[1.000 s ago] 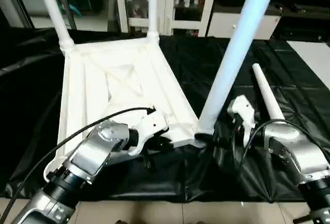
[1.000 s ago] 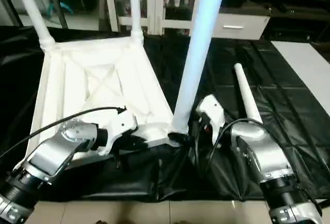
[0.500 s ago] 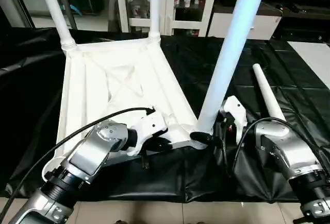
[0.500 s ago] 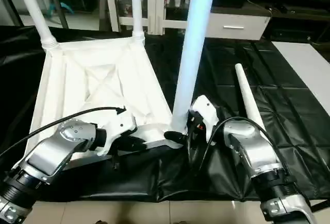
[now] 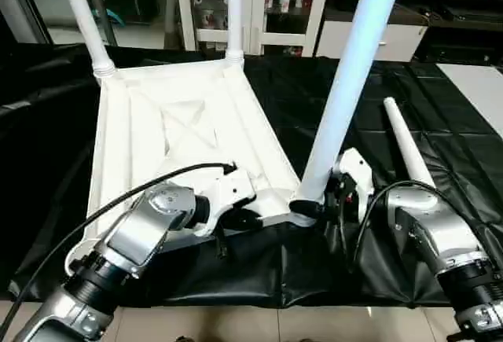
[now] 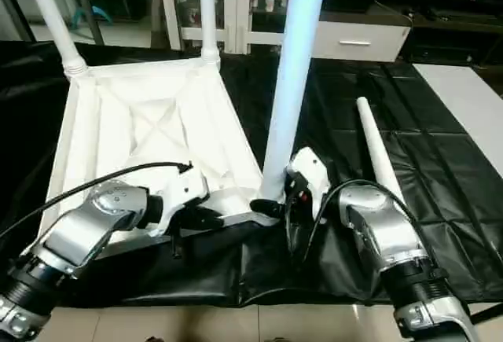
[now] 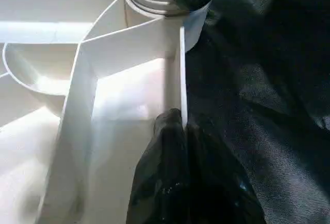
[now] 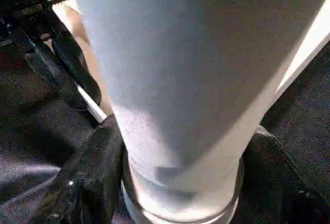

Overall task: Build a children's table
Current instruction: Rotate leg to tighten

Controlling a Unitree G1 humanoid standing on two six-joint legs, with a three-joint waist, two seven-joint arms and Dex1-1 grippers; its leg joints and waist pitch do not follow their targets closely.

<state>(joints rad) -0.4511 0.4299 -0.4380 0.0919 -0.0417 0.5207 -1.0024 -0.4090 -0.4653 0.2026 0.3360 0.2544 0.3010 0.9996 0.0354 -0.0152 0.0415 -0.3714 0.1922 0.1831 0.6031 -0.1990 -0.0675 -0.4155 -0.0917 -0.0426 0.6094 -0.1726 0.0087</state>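
A crinkled black plastic sheet point(image 5: 440, 145) covers the floor; the upturned white ribbed plastic tabletop point(image 5: 181, 134) lies at ten o'clock, one loose white tube leg point(image 5: 406, 144) at three.

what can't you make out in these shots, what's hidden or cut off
- Standing legs' tops: cut by the top edge in the eye views, as with the near right leg.
- Tabletop's near left corner socket: behind the left forearm.
- Whether the right gripper presses that leg's base: its fingers flank it; contact unclear.
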